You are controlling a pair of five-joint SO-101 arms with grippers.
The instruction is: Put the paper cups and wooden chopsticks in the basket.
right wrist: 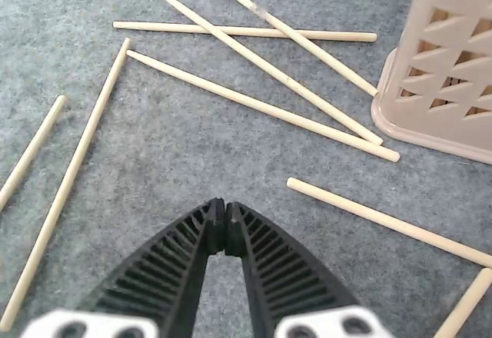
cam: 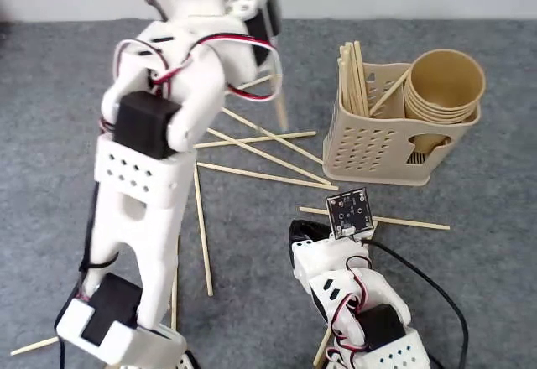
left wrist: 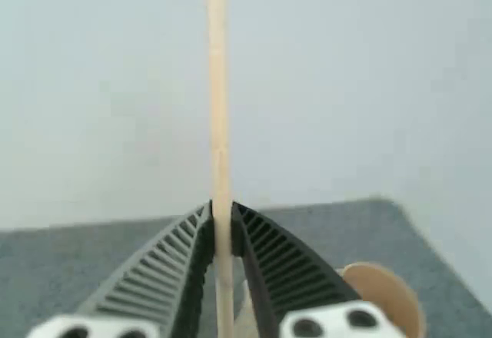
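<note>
A: Wood pinched dead centre: the left gripper (left wrist: 221, 209) has its fingers clamped on a stick (left wrist: 217, 84), standing it almost upright at the far side, left of the basket (cam: 377, 147).

B: So it wants carrying right and dropping in?

A: I'd say so. Best to bring it over the basket's left end, where the other sticks (cam: 352, 71) lean, and keep it upright. Get the low end inside the rim, and only then let go. The cups (cam: 445, 80) sit stacked in the right end, so steer off them.

B: And the right gripper (right wrist: 224, 203)?

A: Fingers pressed together on nothing, low over the grey carpet (right wrist: 154, 146) on the near side. Loose sticks (right wrist: 261, 104) lie scattered just beyond it.

B: Anything you can't make out?

A: The held stick's top runs out of view, and I can't tell whether its low end hangs free or touches the carpet. From above, the arm hides most of the left gripper. I couldn't count how many cups are stacked, and the basket wall hides whatever lies at the bottom.
</note>
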